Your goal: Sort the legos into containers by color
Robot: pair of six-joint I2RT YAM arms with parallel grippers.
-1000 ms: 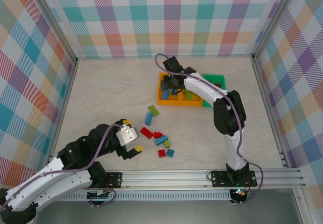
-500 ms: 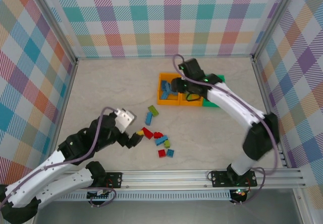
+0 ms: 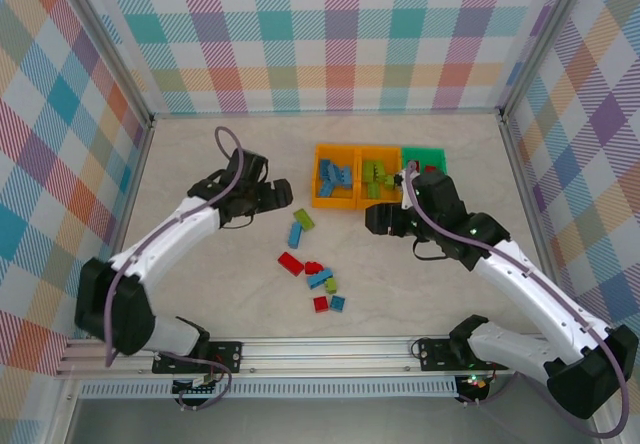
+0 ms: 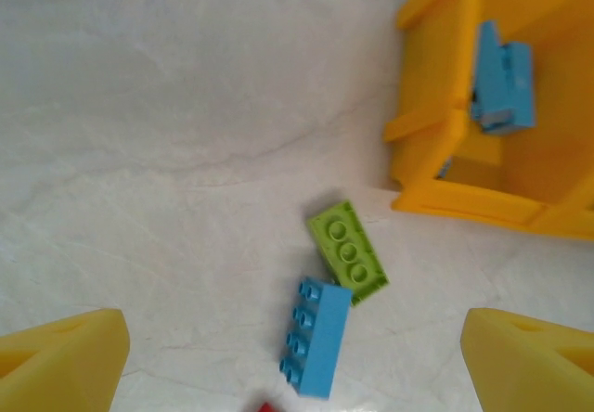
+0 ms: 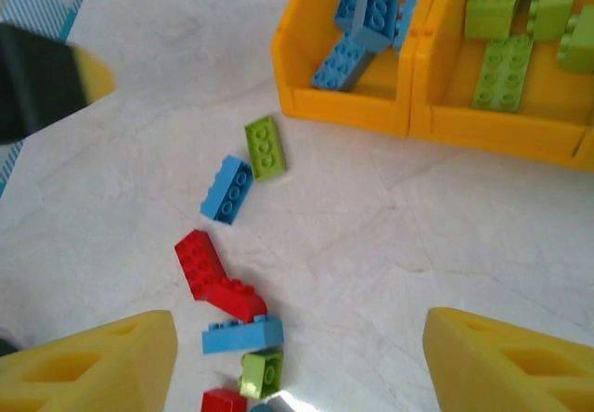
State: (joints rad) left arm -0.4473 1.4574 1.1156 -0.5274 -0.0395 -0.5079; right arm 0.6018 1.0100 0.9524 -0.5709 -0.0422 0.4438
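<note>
the left gripper hangs with its fingers spread wide, just left of a lime green studded plastic brick that touches a blue studded plastic brick on the pale stone-look tabletop. half a second ago it was down by the red bricks — now it sits farther back. the right gripper, fingers also apart, has pulled off the bins to their near side. blue bricks lie in the left orange plastic bin and lime bricks in the middle orange bin, beside the green bin — a loose mixed cluster stays on the table.
</note>
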